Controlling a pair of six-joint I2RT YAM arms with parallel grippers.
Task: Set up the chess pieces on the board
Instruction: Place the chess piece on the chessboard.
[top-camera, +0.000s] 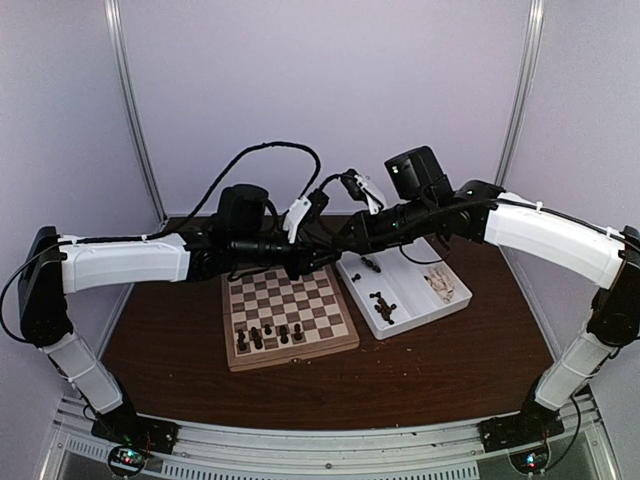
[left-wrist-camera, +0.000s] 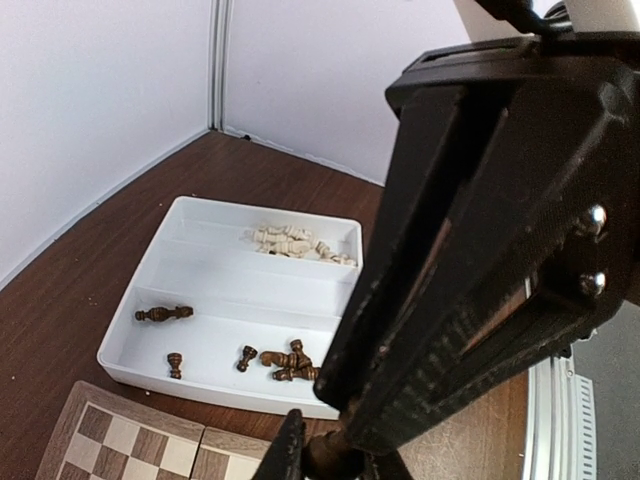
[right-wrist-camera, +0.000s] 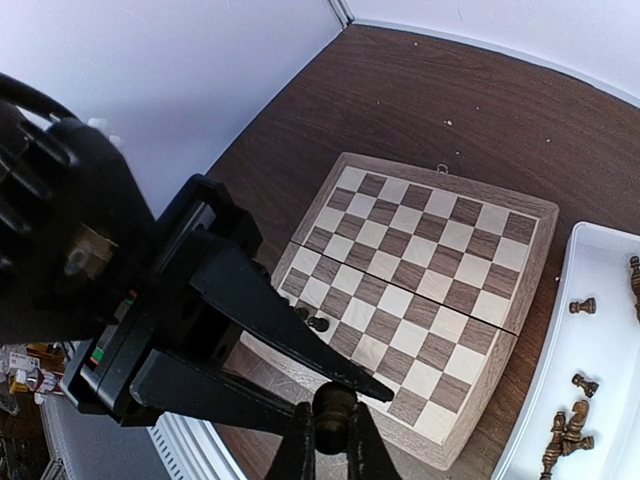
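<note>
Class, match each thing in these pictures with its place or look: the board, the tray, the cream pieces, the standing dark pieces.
Things:
1. board
2. tray
3. cream pieces
4. standing dark pieces

Descriptions:
A. heaped in one tray compartment
B. on the board's near rows
C. white, right of the board
D. checkered, left of the tray

Pairs: 1-D; 2-C; 3-A; 4-B

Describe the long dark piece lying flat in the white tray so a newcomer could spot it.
Find the white compartmented plastic tray beside the checkered wooden chessboard. Near its end away from the cream pieces lies a long dark brown wooden piece on its side. It lies alone, longer than the small dark pieces nearby.
</note>
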